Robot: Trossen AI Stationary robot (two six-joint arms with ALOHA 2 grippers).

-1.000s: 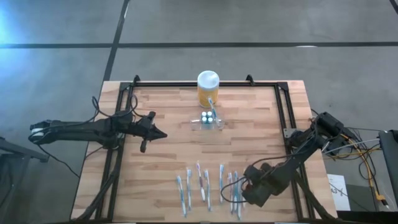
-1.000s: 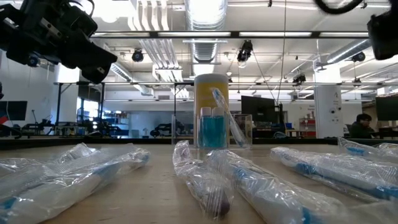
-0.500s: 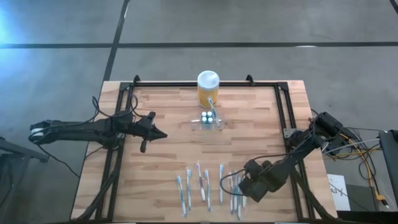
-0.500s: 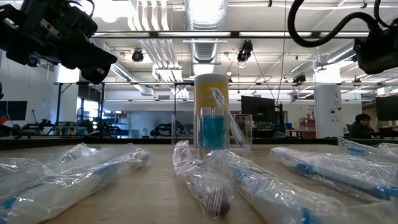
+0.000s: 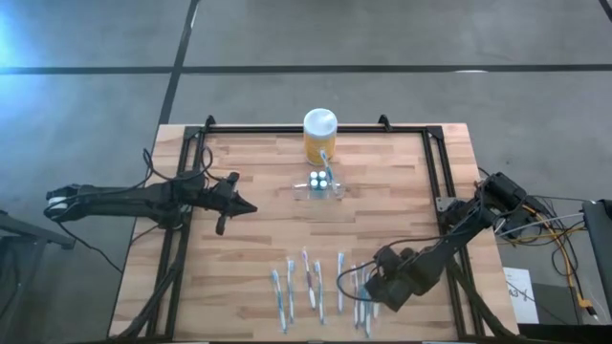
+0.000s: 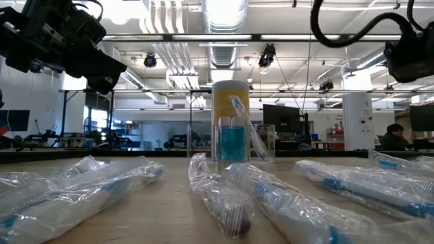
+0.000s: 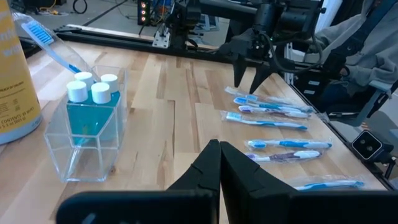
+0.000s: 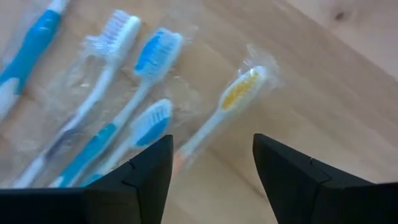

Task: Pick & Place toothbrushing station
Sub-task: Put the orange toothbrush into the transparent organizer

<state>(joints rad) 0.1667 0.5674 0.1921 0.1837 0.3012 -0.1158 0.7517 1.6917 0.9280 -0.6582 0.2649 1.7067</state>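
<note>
- The pale wooden plank table (image 5: 258,239), framed by black rails, carries everything; beyond it the low view shows a large workshop hall with ceiling ducts and lamps, and a person seated far off at the right edge.
- My right arm reaches in low over the near right of the table, so that my right gripper (image 5: 368,285) hangs above the row of plastic-wrapped toothbrushes (image 5: 311,285); its jaws stand wide, holding nothing, with a wrapped yellow-bristled toothbrush (image 8: 219,115) framed between them, which I judge is my likely pick.
- My left arm waits at the table's left side, my left gripper (image 5: 247,205) pinched closed and empty, pointing toward the middle.
- The yellow jar with a white lid (image 5: 319,136) stands at the far edge.
- The toothbrushing station, a small clear rectangular plastic holder (image 7: 87,134), sits just in front of the jar, well apart from my right gripper, with a blue-bristled toothbrush leaning out of it.
</note>
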